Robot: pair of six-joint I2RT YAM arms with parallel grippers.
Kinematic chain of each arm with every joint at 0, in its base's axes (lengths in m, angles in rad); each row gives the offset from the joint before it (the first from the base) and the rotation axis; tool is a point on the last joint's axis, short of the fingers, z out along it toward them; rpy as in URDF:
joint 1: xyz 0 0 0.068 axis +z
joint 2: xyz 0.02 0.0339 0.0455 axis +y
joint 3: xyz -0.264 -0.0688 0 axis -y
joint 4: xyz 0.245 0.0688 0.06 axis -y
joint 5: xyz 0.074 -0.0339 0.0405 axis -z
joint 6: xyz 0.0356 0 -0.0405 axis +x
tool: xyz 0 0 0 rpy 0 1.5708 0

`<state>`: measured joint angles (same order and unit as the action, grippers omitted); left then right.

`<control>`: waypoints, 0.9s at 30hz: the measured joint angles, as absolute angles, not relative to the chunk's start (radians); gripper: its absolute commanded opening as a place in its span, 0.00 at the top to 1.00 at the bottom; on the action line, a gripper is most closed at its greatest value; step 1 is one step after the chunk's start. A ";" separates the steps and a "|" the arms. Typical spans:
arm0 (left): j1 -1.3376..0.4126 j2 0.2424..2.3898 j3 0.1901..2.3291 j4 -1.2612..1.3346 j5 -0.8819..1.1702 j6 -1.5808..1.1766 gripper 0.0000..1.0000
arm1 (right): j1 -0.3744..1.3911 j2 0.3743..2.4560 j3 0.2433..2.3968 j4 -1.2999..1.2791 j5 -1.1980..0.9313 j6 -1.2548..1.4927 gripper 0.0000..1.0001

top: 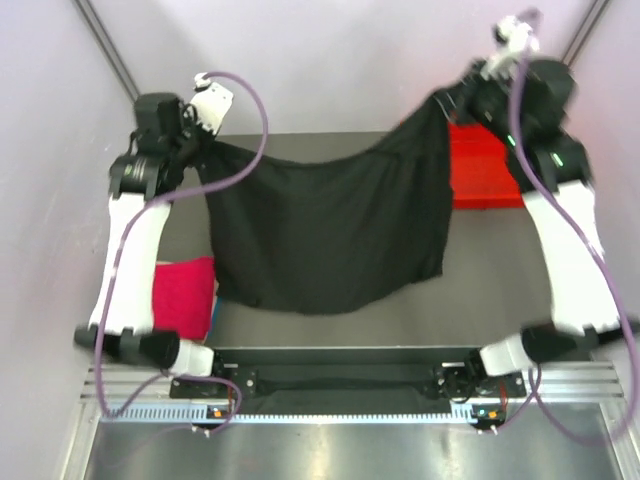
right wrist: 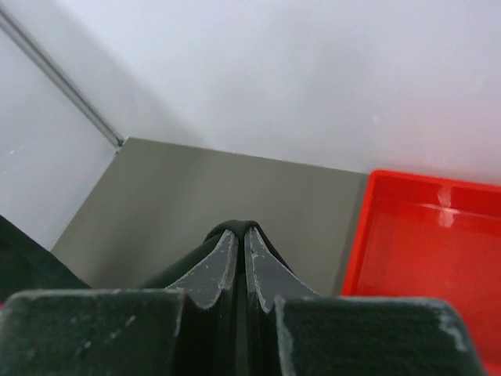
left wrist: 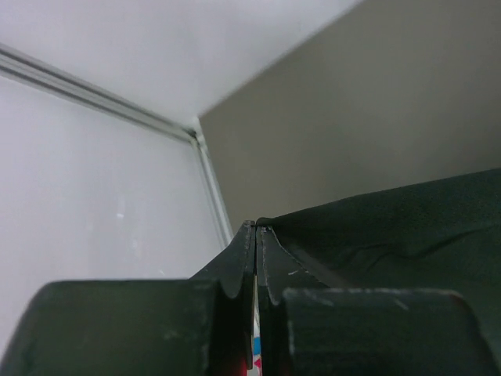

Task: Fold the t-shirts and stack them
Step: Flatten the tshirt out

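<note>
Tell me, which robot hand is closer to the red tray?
Right. The right gripper hangs by the far left corner of the red tray, pinching the black t-shirt. The left gripper pinches the shirt's other end, across the table from the tray.

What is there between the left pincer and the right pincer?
The black t-shirt hangs spread between the left pincer and the right pincer, each shut on its top edge; the top external view shows it.
</note>
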<state>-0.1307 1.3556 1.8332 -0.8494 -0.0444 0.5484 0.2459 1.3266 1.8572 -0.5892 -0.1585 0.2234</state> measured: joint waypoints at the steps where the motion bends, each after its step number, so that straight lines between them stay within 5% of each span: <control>1: -0.115 1.415 1.842 -0.855 -0.046 0.548 1.00 | 0.245 1.423 1.935 -0.590 -0.169 0.220 1.00; 9: 0.031 1.825 2.231 -0.901 -0.051 0.548 1.00 | 0.185 1.893 2.372 -0.500 -0.259 0.316 1.00; 23: 0.023 1.749 2.313 -0.866 0.007 0.544 1.00 | 0.047 1.867 2.478 -0.277 -0.310 0.480 1.00; 27: 0.025 1.609 2.052 -0.786 0.007 0.473 1.00 | 0.047 1.675 2.148 -0.274 -0.305 0.402 1.00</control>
<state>0.0246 1.6089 2.0518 -0.7864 0.0067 0.4732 0.0471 1.6749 2.1479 -0.2745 -0.3054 0.4023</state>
